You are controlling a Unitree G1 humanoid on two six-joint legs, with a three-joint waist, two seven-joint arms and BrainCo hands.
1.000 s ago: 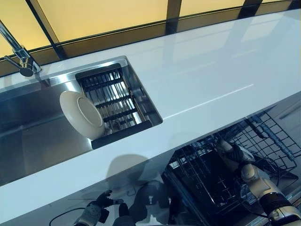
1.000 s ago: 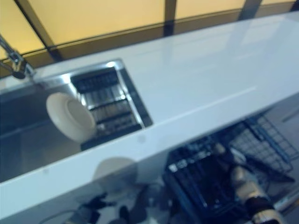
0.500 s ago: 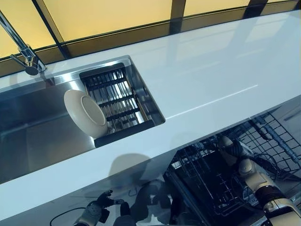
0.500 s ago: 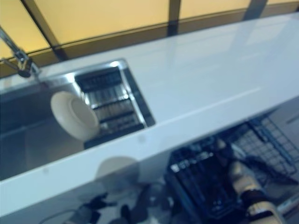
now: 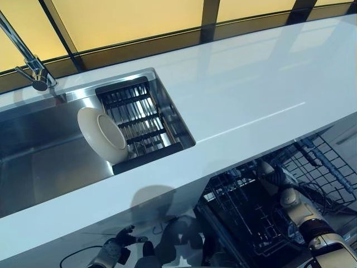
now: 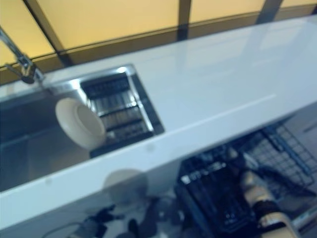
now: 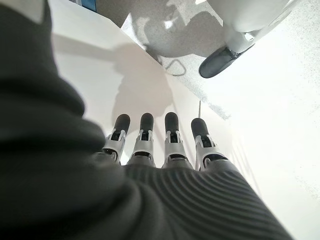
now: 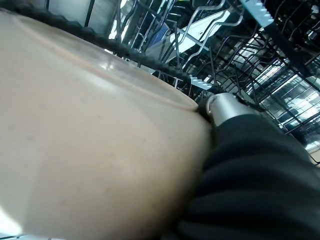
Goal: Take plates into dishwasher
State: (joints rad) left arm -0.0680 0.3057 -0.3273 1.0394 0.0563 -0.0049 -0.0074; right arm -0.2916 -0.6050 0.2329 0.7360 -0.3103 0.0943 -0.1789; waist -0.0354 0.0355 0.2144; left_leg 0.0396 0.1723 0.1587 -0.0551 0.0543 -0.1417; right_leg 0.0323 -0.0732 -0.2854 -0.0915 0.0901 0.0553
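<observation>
Left hand [image 7: 165,150] hangs idle below the counter, fingers straight, holding nothing. A second plate [image 5: 101,135] leans in the sink rack [image 5: 139,120]. Our right hand [image 5: 279,181] has eased deeper into the dishwasher rack [image 8: 225,45]; a beige plate [image 8: 85,140] fills its wrist view, fingers hidden, so grip unreadable. We judge release near.

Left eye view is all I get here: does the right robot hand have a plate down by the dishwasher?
Observer: Yes. In the right wrist view a beige plate fills the frame, close against the right robot hand. The grip itself is hidden.
Operator: Is it slotted into the rack?
Observer: Wires of the dishwasher rack run just past the plate's rim. I cannot tell whether it sits in a slot.
Operator: And the left robot hand?
Observer: Its wrist view shows the left robot hand with fingers straight, holding nothing.
</observation>
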